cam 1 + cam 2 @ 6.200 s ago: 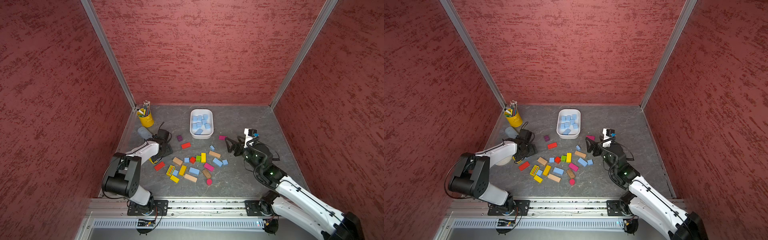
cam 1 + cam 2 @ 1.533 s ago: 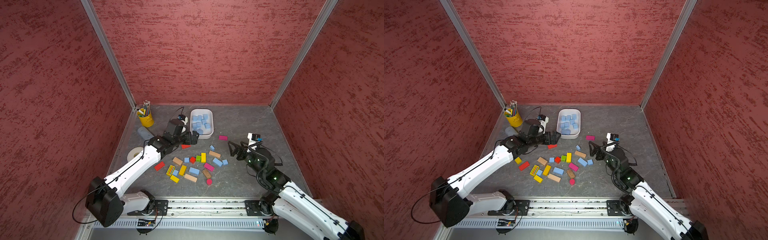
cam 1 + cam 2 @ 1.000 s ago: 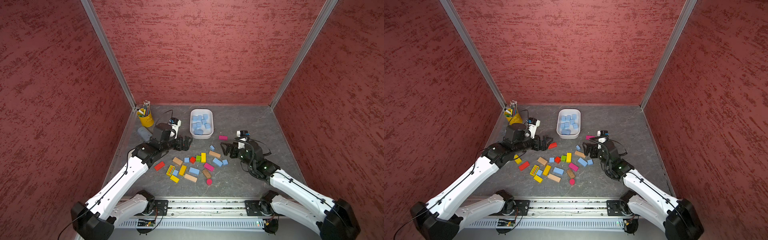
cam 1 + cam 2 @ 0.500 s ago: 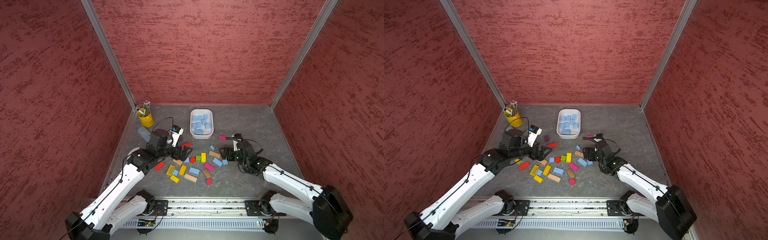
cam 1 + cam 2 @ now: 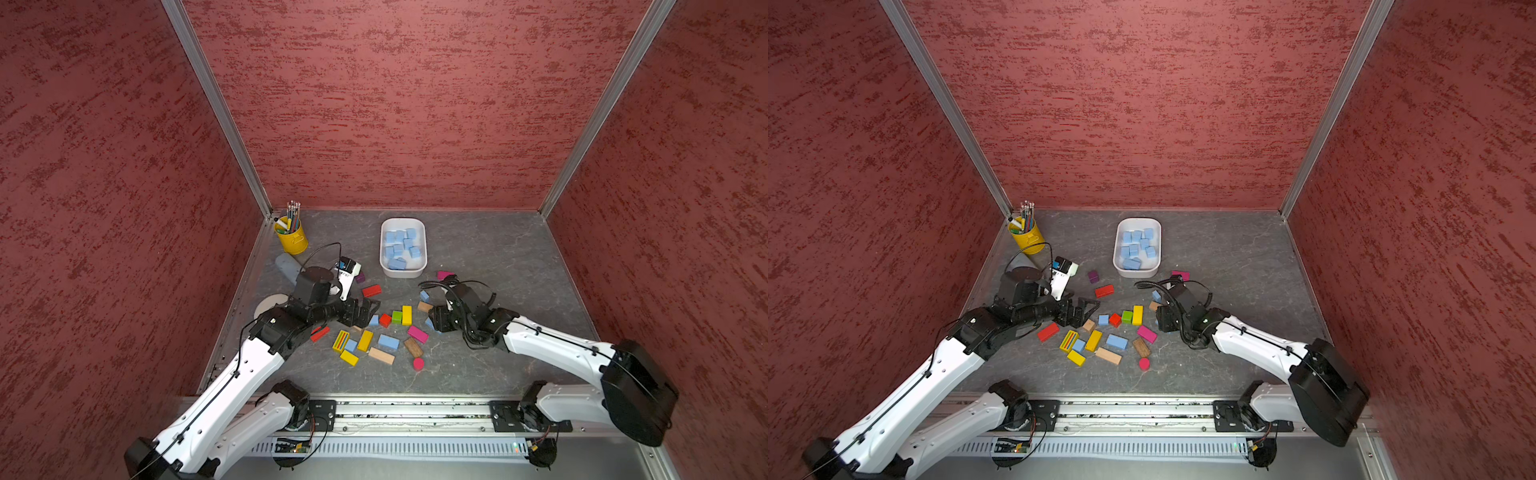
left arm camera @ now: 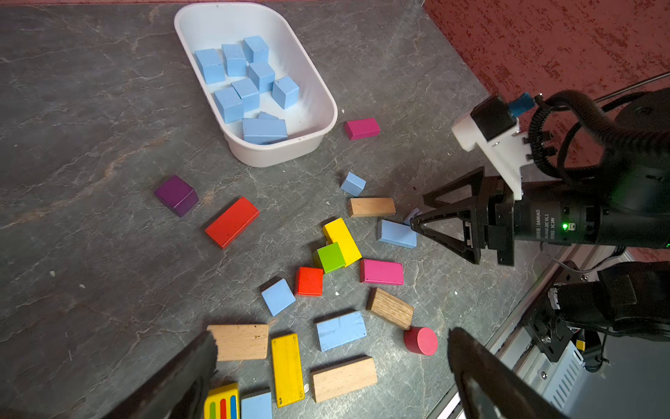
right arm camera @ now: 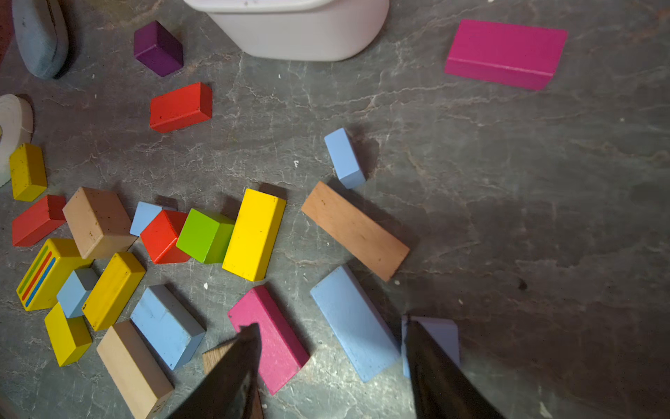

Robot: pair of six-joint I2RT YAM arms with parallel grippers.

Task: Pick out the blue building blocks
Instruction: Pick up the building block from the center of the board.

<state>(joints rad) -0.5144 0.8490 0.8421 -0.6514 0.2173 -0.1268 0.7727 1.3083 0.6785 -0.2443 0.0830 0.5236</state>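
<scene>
r end effector (image 7: 330, 323) is straddling long blue block (image 7: 350, 319), jaws apart, not gripping. l end effector (image 6: 332, 334) is hanging wide open by loose blocks (image 5: 388, 341).

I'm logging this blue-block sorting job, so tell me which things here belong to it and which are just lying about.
Part of the job: white tray; blue blocks in it; loose blue blocks on the table.
Lying about: red blocks; purple cube; pink blocks; yellow blocks; green cube; wooden blocks; yellow pencil cup; white roll.
</scene>
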